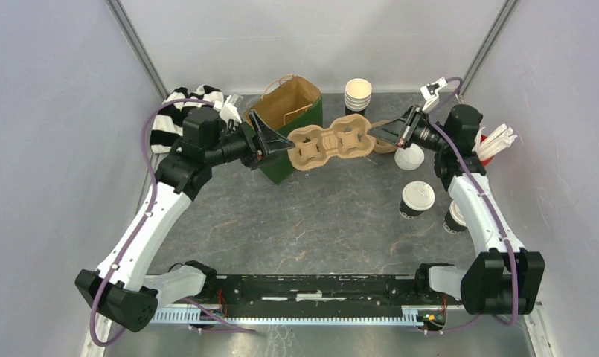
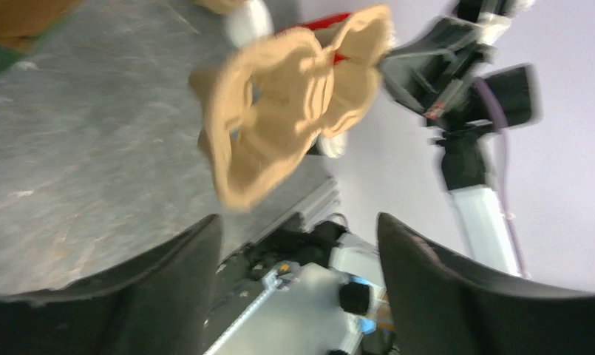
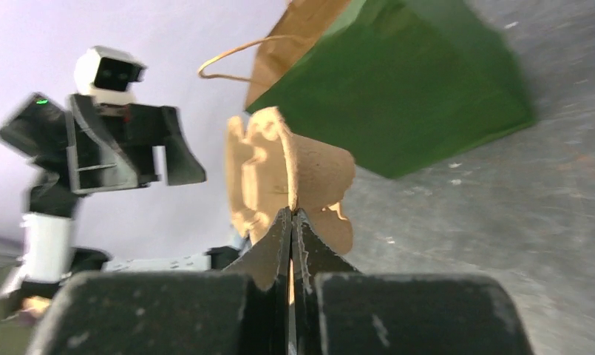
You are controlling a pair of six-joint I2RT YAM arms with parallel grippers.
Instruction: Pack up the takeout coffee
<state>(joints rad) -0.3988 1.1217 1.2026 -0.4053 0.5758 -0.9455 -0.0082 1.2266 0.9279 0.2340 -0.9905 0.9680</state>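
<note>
Left arm [image 1: 143,223]: white shell on the long link, with black rounded joint housings at shoulder, elbow and wrist.
Right arm [image 1: 481,212]: same make, a white link between bulky black joints.
Purple cable [image 1: 141,143]: one along each arm, thin and glossy, standing off the shell in loops.
Left gripper [image 2: 298,222]: two broad, matte black fingers [image 2: 168,288] with curved inner edges.
Right gripper [image 3: 290,218]: black fingers tapering to thin tips, the square blocks behind them speckled with pale scuffs.
Camera mount [image 1: 229,110]: a small white block on each wrist.
Base housings [image 1: 178,282]: white, joined by a black crossbar [image 1: 311,286] above a silver toothed rail [image 1: 281,316].
Green light [image 3: 41,101]: a small dot on the left arm's black housing.
</note>
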